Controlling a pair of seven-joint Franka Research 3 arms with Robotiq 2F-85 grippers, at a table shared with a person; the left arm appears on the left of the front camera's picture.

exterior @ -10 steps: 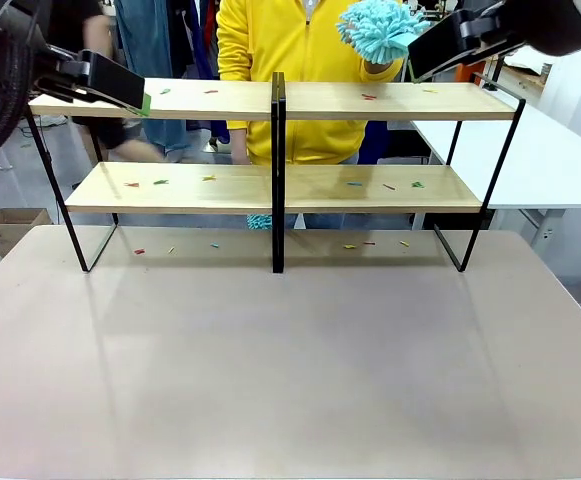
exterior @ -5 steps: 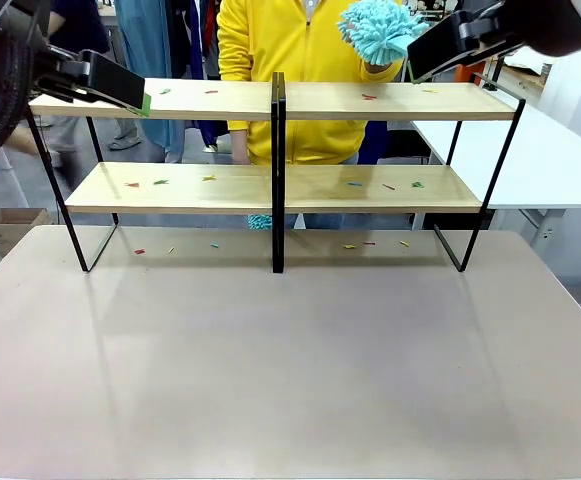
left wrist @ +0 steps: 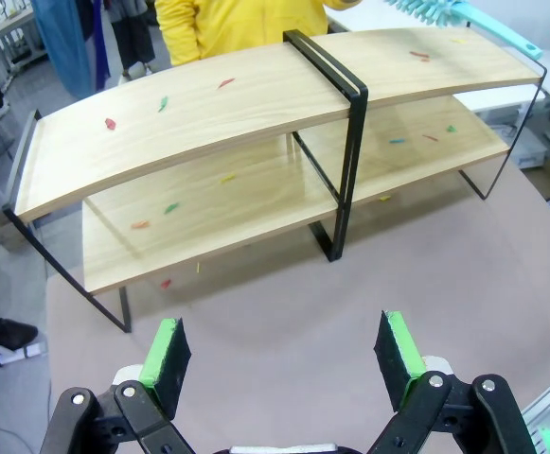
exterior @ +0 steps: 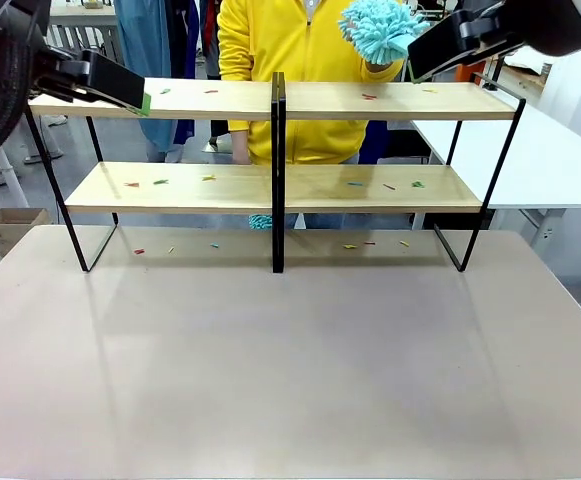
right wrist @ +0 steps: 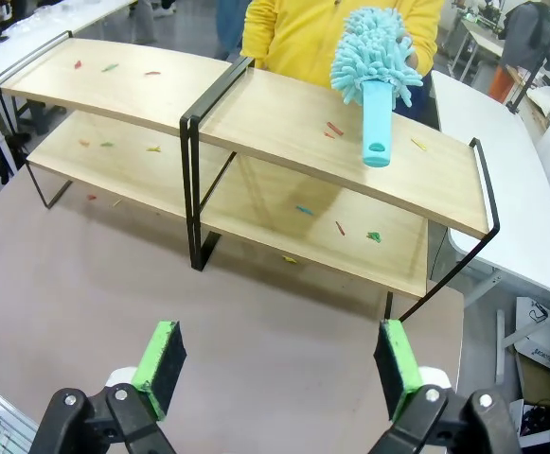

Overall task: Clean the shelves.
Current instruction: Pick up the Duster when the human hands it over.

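Unchanged since a second ago; left gripper (left wrist: 282, 352), right gripper (right wrist: 275, 364) spread wide, empty; duster (right wrist: 374, 71) ahead of right gripper, over shelves (right wrist: 284, 123); cleaning unstarted.

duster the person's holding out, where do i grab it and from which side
Take the duster by its bare handle, near the free end with the hole. The person holds the fluffy head end and the handle points out over the shelves toward the robot, so the open right hand should come in from the robot's side.
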